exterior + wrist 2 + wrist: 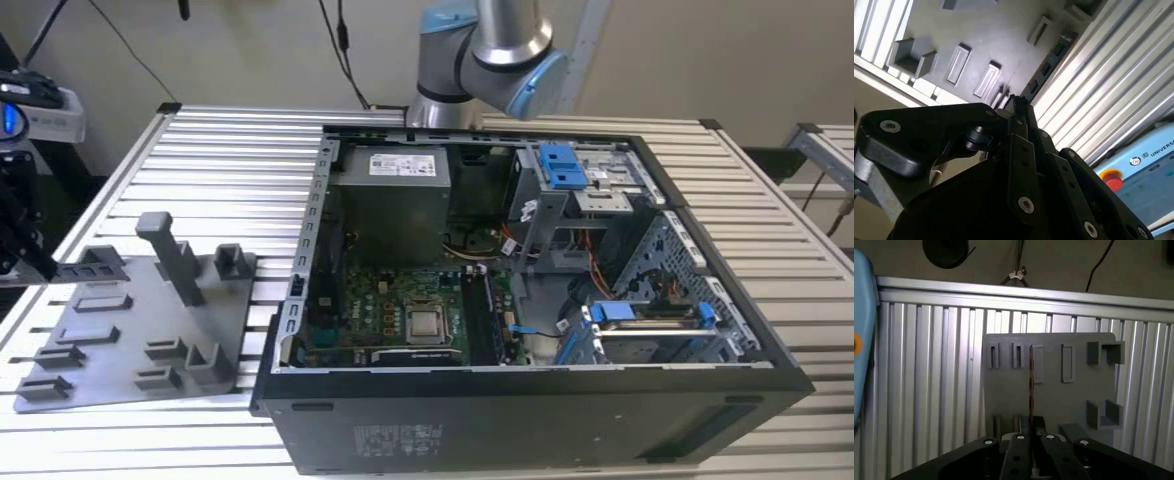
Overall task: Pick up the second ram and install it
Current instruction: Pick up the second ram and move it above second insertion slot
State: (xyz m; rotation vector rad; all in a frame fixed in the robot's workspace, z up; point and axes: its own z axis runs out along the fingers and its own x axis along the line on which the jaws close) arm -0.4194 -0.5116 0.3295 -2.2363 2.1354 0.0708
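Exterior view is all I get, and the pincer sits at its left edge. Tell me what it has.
Observer: In the first wrist view the pincer is shut on the second ram, a thin stick seen edge-on.
Operator: Give me its place over the tray.
Observer: In that view the stick runs out from the fingertips across the grey tray, its far end among the row of narrow slots. I cannot tell whether it touches the tray.
Operator: Confirm it is the memory stick.
Observer: The second wrist view shows the second ram from its flat side, with a row of small dark chips.
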